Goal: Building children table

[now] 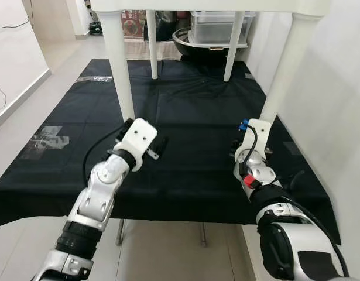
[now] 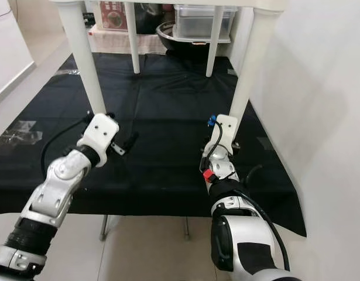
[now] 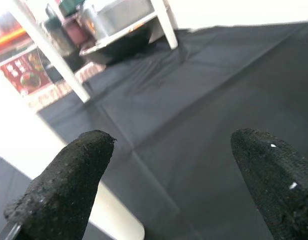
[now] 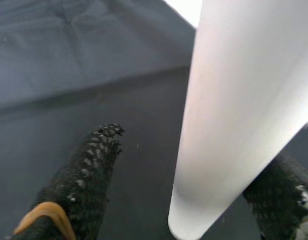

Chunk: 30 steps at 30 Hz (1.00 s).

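A white children's table stands upright on a black mat, on four white legs. My right gripper is low at the foot of the front right leg. In the right wrist view that leg stands between the two fingers, which are open, with a gap on one side. My left gripper hovers over the mat just right of the front left leg. Its fingers are open with nothing between them.
The two back legs stand at the mat's far side. Behind them sit a dark bowl and a grey lidded box. A white wall runs close along the right. Tiled floor lies to the left.
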{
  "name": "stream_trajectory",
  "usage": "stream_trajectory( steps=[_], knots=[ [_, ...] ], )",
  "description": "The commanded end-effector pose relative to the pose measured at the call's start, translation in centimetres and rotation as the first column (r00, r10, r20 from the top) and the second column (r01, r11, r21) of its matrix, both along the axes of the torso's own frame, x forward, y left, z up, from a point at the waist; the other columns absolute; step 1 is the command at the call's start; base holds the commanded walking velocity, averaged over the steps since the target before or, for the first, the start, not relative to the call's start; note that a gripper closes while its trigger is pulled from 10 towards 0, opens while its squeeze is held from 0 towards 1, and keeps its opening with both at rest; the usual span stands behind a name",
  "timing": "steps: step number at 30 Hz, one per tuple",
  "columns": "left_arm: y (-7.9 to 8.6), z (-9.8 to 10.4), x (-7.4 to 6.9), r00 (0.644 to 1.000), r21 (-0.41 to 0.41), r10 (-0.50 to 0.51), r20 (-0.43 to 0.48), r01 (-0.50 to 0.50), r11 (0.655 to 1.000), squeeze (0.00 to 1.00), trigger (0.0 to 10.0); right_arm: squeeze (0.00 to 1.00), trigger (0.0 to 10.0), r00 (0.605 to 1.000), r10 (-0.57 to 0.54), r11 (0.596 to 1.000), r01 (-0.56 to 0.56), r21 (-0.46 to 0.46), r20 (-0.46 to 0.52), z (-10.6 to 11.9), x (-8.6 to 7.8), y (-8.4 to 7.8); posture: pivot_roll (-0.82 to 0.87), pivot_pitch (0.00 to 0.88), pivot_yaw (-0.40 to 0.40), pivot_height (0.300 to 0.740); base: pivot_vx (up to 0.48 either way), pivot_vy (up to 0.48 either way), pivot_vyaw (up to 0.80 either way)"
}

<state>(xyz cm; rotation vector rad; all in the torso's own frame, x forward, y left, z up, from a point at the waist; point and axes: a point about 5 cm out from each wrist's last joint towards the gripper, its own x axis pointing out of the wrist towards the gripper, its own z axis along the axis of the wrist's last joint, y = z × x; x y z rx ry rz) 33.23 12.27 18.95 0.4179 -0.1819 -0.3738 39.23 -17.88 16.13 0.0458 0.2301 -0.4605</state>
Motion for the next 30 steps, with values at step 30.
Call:
stream_trajectory(
  steps=[30],
  knots=[
    [0.6,-7.8,-10.6,0.940,-0.232,0.127,-0.318,-0.207,0.951,0.00,10.0,0.00,10.0,0.814,0.569,0.821,-0.571,-0.015,0.115,-4.6,-13.2,5.9,0.08,0.000,-0.054,0.740,0.000,0.000,0.00]
  ],
)
